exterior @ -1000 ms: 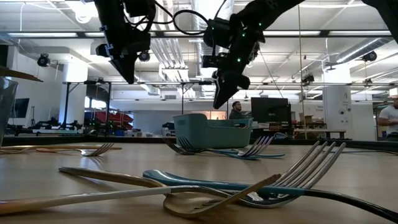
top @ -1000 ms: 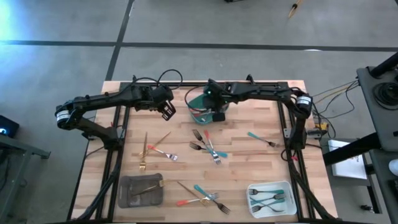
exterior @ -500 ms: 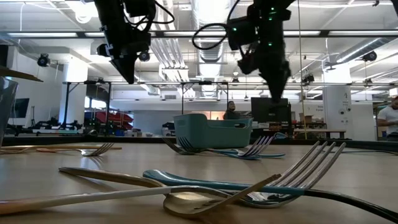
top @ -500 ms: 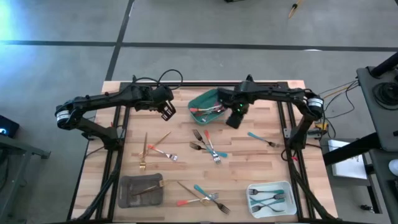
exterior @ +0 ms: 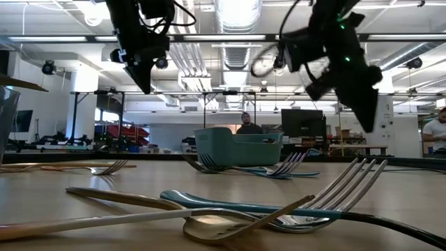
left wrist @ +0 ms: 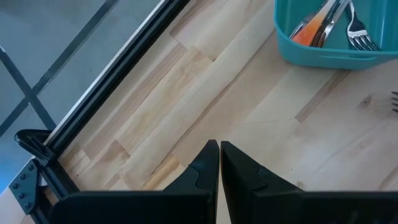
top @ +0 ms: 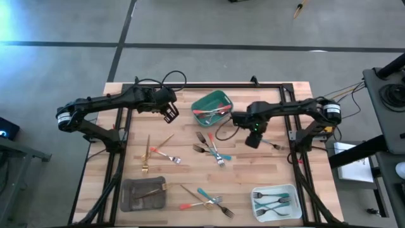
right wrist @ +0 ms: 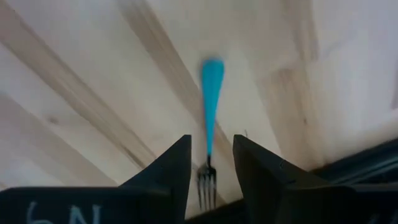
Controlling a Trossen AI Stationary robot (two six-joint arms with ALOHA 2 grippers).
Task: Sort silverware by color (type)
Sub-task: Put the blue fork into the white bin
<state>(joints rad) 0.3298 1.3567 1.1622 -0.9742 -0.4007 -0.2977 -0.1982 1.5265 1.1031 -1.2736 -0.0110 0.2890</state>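
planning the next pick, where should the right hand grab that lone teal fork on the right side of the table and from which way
Take the lone teal-handled fork by its teal handle, coming straight down from above. It lies flat on the bare table with nothing against it, and the handle is the long, straight part. The right hand is open above it, one finger on each side of the fork near the tines, so a short shift toward the handle would probably do.

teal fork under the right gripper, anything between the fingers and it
Nothing visible. The right gripper is open above the lone teal-handled fork, which lies on bare table with no other silverware touching it.
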